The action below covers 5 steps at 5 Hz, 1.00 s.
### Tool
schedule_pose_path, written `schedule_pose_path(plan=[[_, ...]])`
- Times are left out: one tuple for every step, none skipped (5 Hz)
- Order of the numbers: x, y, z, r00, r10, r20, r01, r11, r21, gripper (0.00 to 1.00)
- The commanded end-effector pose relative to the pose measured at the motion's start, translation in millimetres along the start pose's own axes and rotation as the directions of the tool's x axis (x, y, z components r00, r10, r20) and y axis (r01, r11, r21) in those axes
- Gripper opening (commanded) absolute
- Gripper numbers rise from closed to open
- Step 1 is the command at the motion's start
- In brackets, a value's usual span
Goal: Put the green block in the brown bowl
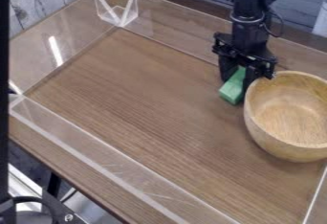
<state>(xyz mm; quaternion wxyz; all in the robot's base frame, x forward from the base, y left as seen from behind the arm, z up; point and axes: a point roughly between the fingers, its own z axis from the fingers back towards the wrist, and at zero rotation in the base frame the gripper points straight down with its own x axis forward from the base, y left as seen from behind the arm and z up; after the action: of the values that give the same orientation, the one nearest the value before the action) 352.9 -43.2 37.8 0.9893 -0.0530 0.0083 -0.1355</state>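
Gripper (244,68) is pointing straight down over the green block (232,87), jaws partly open and straddling its upper end. Can't tell if the fingers are actually pinching it. Block is lying on the wooden table (141,103), lower end sticking out toward me, just left of the brown bowl (292,115). Bowl is sitting upright near the table's right edge.

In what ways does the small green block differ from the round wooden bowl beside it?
The small bright green rectangular block is solid green, while the round light-brown wooden bowl shows wood grain. The block is much smaller than the bowl. The block sits under the black gripper; the bowl stands free and empty. Both rest on the wooden table.
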Motion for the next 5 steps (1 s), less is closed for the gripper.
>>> schedule_pose_path(plan=[[13.1, -2.6, 33.9, 0.995, 0.003, 0.099, -0.004, 1.0, 0.007, 0.0], [12.6, -2.7, 36.9, 0.995, 0.006, 0.103, -0.006, 1.0, 0.004, 0.0], [12.2, -2.7, 39.7, 0.994, 0.008, 0.106, -0.008, 1.0, 0.001, 0.0], [11.7, -2.8, 42.9, 0.994, 0.01, 0.109, -0.01, 1.0, -0.002, 0.0], [11.2, -3.2, 46.6, 0.993, 0.012, 0.114, -0.011, 1.0, -0.006, 0.0]])
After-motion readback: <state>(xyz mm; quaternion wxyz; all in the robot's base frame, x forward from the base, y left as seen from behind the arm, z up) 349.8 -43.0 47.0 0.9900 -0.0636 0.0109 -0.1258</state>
